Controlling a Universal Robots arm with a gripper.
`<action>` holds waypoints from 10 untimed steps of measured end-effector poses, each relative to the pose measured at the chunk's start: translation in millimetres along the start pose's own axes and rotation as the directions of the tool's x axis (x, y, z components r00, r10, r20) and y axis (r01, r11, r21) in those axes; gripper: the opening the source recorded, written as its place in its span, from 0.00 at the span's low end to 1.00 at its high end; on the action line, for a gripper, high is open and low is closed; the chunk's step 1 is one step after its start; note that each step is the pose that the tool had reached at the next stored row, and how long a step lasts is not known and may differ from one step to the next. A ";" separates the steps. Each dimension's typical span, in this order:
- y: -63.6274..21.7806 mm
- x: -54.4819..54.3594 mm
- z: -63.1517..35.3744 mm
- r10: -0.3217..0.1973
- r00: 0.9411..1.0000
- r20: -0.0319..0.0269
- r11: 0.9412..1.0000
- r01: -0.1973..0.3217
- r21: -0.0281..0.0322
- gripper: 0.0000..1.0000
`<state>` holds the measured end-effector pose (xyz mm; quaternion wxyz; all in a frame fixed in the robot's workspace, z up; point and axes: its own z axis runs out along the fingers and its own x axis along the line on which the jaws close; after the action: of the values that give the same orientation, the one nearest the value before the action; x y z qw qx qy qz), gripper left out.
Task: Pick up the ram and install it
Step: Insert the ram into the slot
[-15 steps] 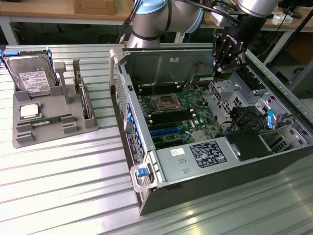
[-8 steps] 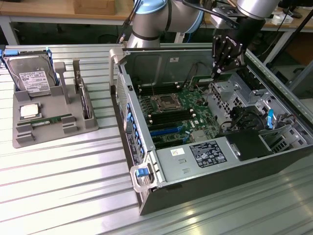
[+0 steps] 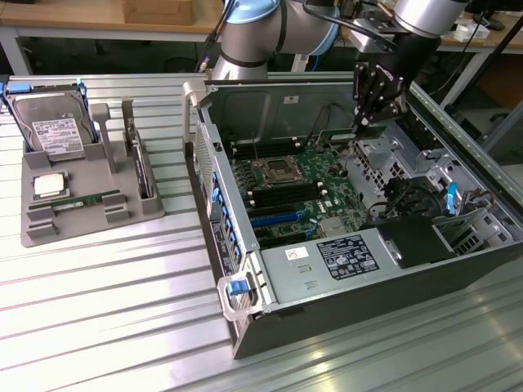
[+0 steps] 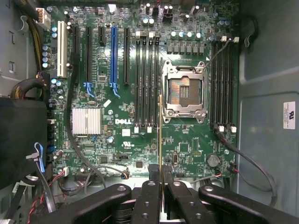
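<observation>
My gripper (image 3: 360,124) hangs inside the open computer case (image 3: 327,306), above the motherboard (image 3: 323,175). It is shut on the ram (image 3: 335,135), a thin green stick held out from the fingertips. In the wrist view the ram (image 4: 160,135) is seen edge-on as a narrow line running from between the black fingers (image 4: 148,196) of the gripper (image 4: 161,183). It lies over the board between the black memory slots (image 4: 147,84) and the CPU socket (image 4: 186,91). A second bank of slots (image 4: 224,84) sits on the socket's other side.
On the exterior view's left, a grey tray (image 3: 37,230) holds a hard drive (image 3: 55,131), a silver CPU chip (image 3: 49,185) and another green stick (image 3: 82,201). Cables (image 4: 74,116) and a finned heatsink (image 4: 86,121) crowd the board; a labelled silver panel fills the case's near end.
</observation>
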<state>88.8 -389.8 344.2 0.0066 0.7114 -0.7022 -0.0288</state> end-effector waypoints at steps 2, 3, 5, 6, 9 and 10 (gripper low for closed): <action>-0.1 0.2 1.2 0.000 1.000 0.000 1.000 0.000 0.000 0.13; -0.1 0.3 1.7 0.000 1.000 0.000 1.000 0.000 0.000 0.13; -0.1 0.4 2.7 0.000 1.000 0.000 1.000 0.000 0.000 0.13; -0.2 0.5 3.3 0.000 1.000 0.000 1.000 0.000 0.000 0.13; -0.3 0.8 5.4 0.000 1.000 0.000 1.000 0.000 0.000 0.13; -0.3 0.9 6.3 0.000 1.000 0.000 1.000 0.000 0.000 0.13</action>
<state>88.8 -390.5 337.8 0.0066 0.7114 -0.7021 -0.0289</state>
